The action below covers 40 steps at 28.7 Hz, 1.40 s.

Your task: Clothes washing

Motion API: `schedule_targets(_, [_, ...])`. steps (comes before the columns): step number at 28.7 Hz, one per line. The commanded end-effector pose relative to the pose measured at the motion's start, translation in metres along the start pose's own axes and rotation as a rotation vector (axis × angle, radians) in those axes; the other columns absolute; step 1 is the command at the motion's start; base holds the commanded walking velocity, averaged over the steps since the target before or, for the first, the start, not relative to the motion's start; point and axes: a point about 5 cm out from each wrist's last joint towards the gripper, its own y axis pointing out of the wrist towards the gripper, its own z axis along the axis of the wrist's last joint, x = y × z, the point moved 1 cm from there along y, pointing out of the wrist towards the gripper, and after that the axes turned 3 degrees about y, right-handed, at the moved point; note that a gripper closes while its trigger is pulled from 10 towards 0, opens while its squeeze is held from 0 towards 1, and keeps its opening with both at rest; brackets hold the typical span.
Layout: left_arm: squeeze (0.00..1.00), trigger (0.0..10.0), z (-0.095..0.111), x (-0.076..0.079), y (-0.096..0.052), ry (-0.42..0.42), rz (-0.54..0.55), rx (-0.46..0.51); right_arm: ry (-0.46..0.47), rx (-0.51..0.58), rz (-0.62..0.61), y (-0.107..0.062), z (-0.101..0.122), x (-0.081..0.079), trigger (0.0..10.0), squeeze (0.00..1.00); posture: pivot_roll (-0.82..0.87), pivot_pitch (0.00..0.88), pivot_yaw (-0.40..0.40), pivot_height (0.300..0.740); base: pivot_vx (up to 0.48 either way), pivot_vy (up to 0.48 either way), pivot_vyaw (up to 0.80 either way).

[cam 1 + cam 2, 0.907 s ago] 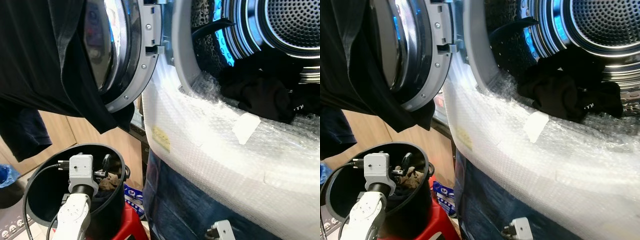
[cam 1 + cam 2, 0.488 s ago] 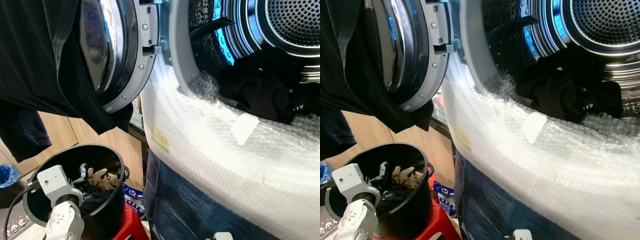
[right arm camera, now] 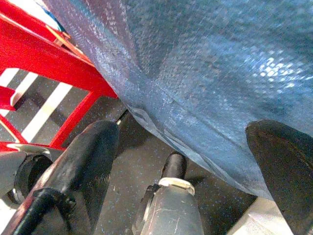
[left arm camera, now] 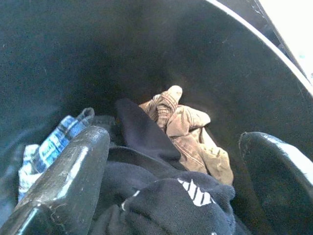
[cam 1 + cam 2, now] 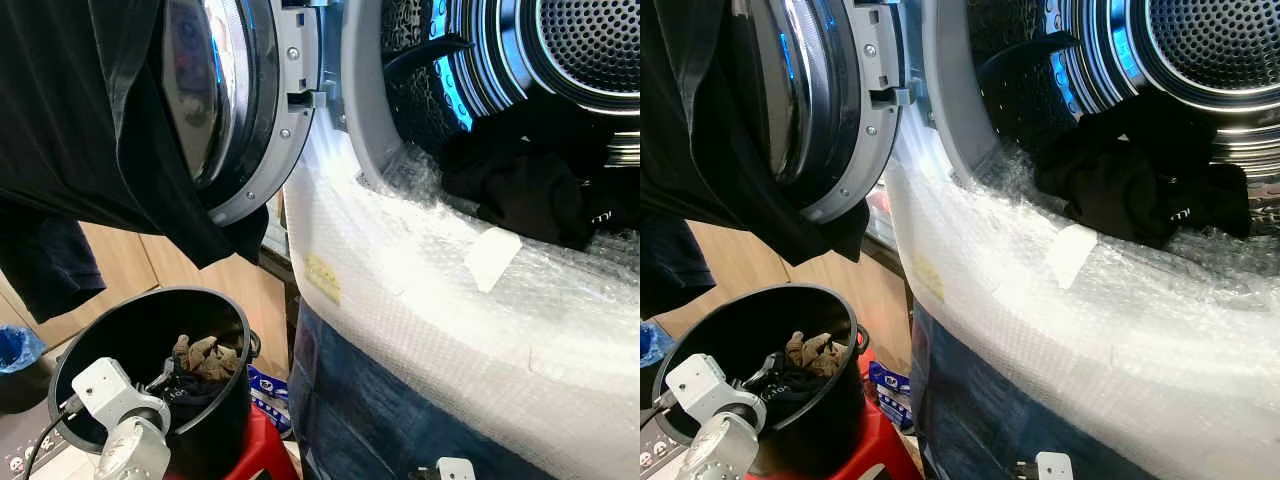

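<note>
A black bucket [image 5: 130,325] stands at the lower left with a tan cloth [image 5: 205,355] and dark clothes in it. My left gripper [image 5: 170,376] reaches over its near rim and is open. In the left wrist view its fingers [image 4: 73,161] straddle a dark garment with white marks [image 4: 166,198], with the tan cloth [image 4: 188,129] and a blue plaid cloth [image 4: 54,144] beyond. The washer drum [image 5: 590,50] is open and holds dark clothes [image 5: 520,185]. My right gripper [image 3: 183,137] hangs open, low by the washer's blue-wrapped front [image 3: 205,58].
The washer door [image 5: 240,110] stands open to the left with a black garment [image 5: 90,120] draped over it. Bubble wrap [image 5: 420,290] covers the washer's front lip. A red stool [image 5: 262,448] carries the bucket. Wooden cabinets [image 5: 120,265] stand behind.
My left wrist has drawn back toward the bucket's near left rim and lower, uncovering the tan cloth. The view has hardly shifted. The clothes in the drum lie as before.
</note>
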Motion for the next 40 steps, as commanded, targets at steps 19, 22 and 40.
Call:
schedule_targets(19, [0.0,10.0,0.027,-0.007,0.003,0.08,0.04,-0.166,-0.004,0.04,0.035,0.002,0.015,-0.007,10.0,0.0,0.21,0.0,0.019,0.74,0.0,0.0,0.0])
schedule_targets(22, [0.0,10.0,0.028,-0.008,0.001,0.099,0.028,-0.211,-0.006,0.036,0.043,0.002,0.015,-0.008,10.0,0.0,0.21,0.0,0.019,0.74,0.0,0.0,0.0])
schedule_targets(40, [0.0,10.0,0.043,-0.017,0.0,0.159,-0.018,-0.301,-0.07,0.027,0.06,0.002,0.017,-0.008,10.0,0.0,0.21,0.006,0.016,0.74,0.0,0.0,0.0])
